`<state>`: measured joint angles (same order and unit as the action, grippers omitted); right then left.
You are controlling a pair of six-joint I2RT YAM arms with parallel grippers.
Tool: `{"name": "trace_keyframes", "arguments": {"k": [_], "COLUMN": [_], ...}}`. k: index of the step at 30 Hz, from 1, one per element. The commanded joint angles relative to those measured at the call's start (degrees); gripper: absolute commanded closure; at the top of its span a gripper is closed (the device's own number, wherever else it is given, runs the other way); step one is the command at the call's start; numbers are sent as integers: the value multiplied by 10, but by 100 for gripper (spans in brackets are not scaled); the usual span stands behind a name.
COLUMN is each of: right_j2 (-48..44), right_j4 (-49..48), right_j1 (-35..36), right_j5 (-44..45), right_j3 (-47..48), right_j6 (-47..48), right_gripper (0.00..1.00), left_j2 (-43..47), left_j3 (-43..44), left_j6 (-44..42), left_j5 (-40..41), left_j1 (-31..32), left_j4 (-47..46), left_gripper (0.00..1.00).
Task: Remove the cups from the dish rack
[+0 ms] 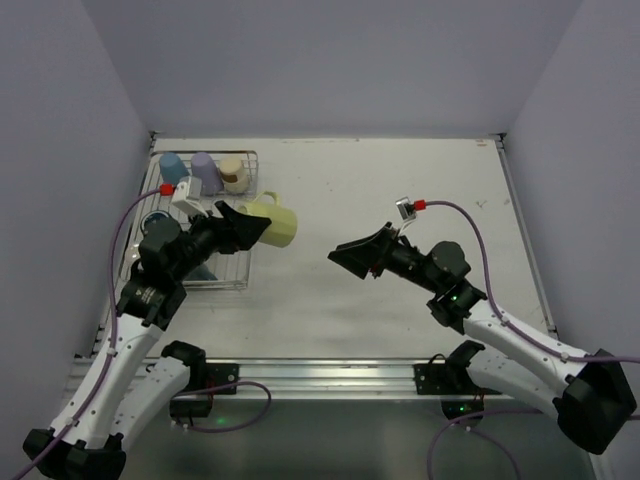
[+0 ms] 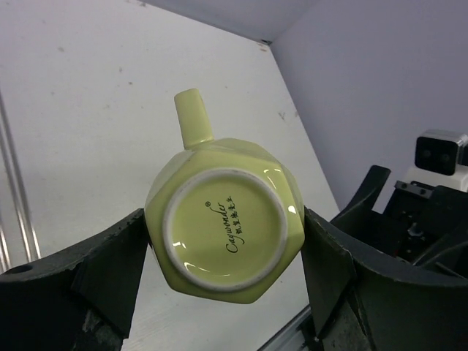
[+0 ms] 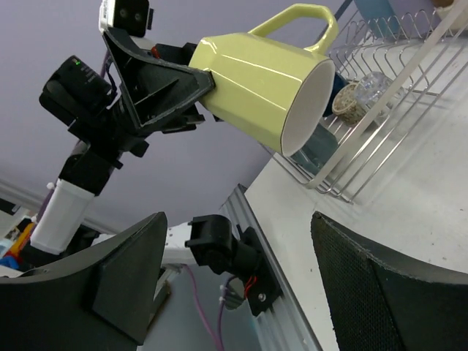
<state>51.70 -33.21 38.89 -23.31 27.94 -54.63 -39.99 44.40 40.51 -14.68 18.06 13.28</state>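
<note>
My left gripper is shut on the base of a pale yellow-green mug, which hangs on its side just right of the dish rack. In the left wrist view both fingers press the mug's sides and its handle points away. A light blue cup, a lavender cup and a beige cup stand at the rack's far end. My right gripper faces the mug from the right, open and empty. The right wrist view shows the mug held in the air beside the rack.
The rack sits at the table's far left by the left wall. Low in the rack a small clear glass and a dark blue-green shape show through the wires. A metal rail runs along the near table edge.
</note>
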Motion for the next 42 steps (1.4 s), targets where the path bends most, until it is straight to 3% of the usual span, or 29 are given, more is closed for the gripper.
{"name": "trace_keyframes", "arguments": {"k": [1, 9, 15, 20, 26, 29, 30, 31, 32, 35, 36, 38, 42], "right_j2": [23, 86, 111, 143, 203, 216, 213, 207, 192, 142, 129, 100, 67], "right_j4": [-99, -120, -135, -158, -222, -243, -261, -263, -259, -196, -138, -59, 278], "right_j1": [21, 46, 57, 67, 72, 75, 75, 74, 74, 69, 65, 50, -12], "right_j5": [42, 45, 39, 44, 33, 40, 49, 70, 79, 99, 104, 117, 136], "right_j3": [18, 54, 86, 114, 141, 136, 128, 121, 110, 103, 103, 120, 208], "right_j6": [-10, -15, -23, -46, -91, -101, -103, -102, -95, -49, -36, 19, 148], "right_gripper": [19, 19, 21, 37, 44, 67, 84, 94, 100, 100, 100, 100, 100], "left_j2": [14, 18, 19, 19, 13, 18, 21, 25, 34, 58, 65, 88, 99], "left_j3": [-20, -85, -105, -118, -129, -132, -129, -118, -109, -68, -59, -35, 0], "left_j6": [81, 175, 199, 214, 219, 211, 194, 180, 163, 85, 40, -2, -138], "left_j5": [-90, -163, -185, -190, -197, -200, -199, -195, -189, -148, -123, -99, -44], "left_j1": [1, 1, 3, 9, 12, 13, 12, 13, 12, 12, 12, 12, 12], "left_j4": [-182, -312, -332, -354, -370, -367, -359, -345, -306, -208, -187, -123, 9], "left_gripper": [100, 100, 100, 100, 93, 75, 61, 52, 33, 7, 3, 0, 0]}}
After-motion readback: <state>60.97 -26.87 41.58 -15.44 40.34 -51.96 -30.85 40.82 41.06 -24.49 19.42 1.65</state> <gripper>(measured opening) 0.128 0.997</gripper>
